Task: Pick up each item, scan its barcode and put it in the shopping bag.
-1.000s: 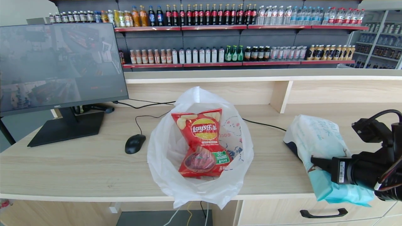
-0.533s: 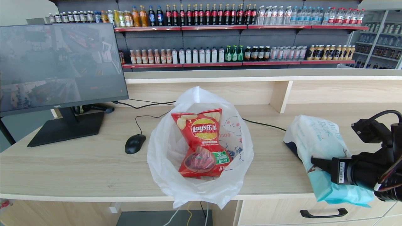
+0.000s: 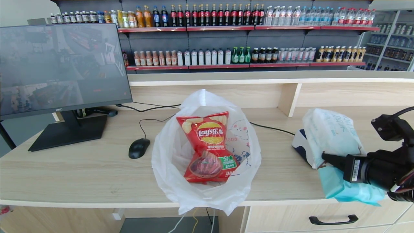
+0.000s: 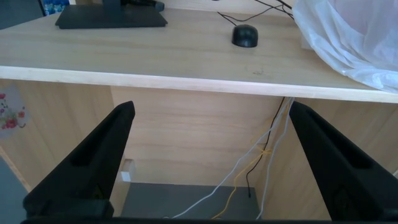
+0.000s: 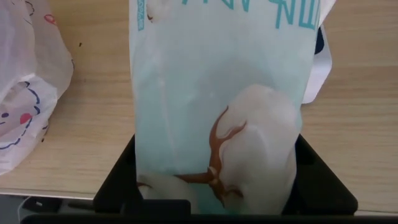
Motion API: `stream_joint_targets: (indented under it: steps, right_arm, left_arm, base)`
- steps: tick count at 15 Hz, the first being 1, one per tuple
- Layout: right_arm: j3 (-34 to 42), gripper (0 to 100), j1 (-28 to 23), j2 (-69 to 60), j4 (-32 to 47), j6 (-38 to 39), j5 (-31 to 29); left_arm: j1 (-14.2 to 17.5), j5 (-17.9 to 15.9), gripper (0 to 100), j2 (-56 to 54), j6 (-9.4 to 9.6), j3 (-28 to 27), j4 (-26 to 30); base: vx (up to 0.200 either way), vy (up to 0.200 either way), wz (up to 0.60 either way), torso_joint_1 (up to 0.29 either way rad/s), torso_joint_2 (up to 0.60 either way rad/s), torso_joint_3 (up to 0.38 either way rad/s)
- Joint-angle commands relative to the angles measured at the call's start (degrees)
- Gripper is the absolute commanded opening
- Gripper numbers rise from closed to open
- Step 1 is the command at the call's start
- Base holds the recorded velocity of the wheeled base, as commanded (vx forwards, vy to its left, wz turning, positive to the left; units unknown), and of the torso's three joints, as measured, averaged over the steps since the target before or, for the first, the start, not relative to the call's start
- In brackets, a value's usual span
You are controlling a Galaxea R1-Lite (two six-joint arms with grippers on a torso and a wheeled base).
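Shelves of bottles [image 3: 226, 19] run across the far wall, and the pale wooden desk [image 3: 81, 174] lies in front of me. At the far left stands a dark monitor [image 3: 61, 68], with a black mouse [image 3: 139, 148] to its right. My left gripper [image 4: 210, 112] hangs low before the desk's near edge, left of the bag, its jaws spread wide and holding nothing.

In the middle sits the white shopping bag [image 3: 168, 168], mouth open, with a red crisp bag [image 3: 207, 145] standing inside it. Further right a white-and-navy thing [image 3: 299, 145] rests on the desk. I cannot tell what it is.

Just beside it is the soft blue pack [image 3: 333, 136], tilted, its near end past the desk's edge. My right gripper [image 3: 331, 159] is clamped on that pack, one jaw on each side.

I judge the pack grasped but not yet scanned or bagged. The trouble I foresee comes mostly from softness — the pack may buckle or slide between my jaws if I swing it fast. Its barcode could face away from the scanner, so a pass might read nothing. The bag's thin walls could fold inward if the pack catches the rim — or the whole bag could be dragged along the desk. The crisps already fill much of the opening, so a careless drop might crush them or tip out.
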Motion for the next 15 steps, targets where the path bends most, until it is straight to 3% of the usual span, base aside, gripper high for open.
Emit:
stream_joint_targets:
  steps: [1, 4, 7, 9, 13, 15]
  right_arm:
    - [0.59, 0, 0.20, -2.90, -1.59, -0.42, 0.07]
    - [1.82, 0, 0.90, -9.58, -3.70, -1.30, 0.07]
    - [3.58, 0, 6.79, -14.50, -8.18, -4.73, 0.07]
    - [3.05, 0, 7.14, -14.68, -11.43, -7.19, 0.07]
    - [2.00, 0, 7.06, -7.30, -32.97, -11.58, -0.01]
    - [3.84, 0, 7.85, -6.42, -35.43, -13.69, -0.01]
  left_arm:
    - [0.00, 0.00, 100, -0.02, 0.00, 0.00, 0.00]
    - [0.00, 0.00, 100, -0.02, -0.09, 0.00, 0.00]
    - [0.00, 0.00, 100, -0.02, -0.09, 0.00, 0.00]
    - [0.00, 0.00, 100, -0.02, -0.09, 0.00, 0.00]
    - [0.00, 0.00, 100, -0.02, 0.00, 0.00, 0.00]
    - [0.00, 0.00, 100, -0.02, -0.09, 0.00, 0.00]
  base:
    - [0.000, 0.000, 0.00, 0.000, 0.00, 0.000]
    - [0.000, 0.000, 0.00, 0.000, 0.00, 0.000]
    - [0.000, 0.000, 0.00, 0.000, 0.00, 0.000]
    - [0.000, 0.000, 0.00, 0.000, 0.00, 0.000]
    - [0.000, 0.000, 0.00, 0.000, 0.00, 0.000]
    - [0.000, 0.000, 0.00, 0.000, 0.00, 0.000]
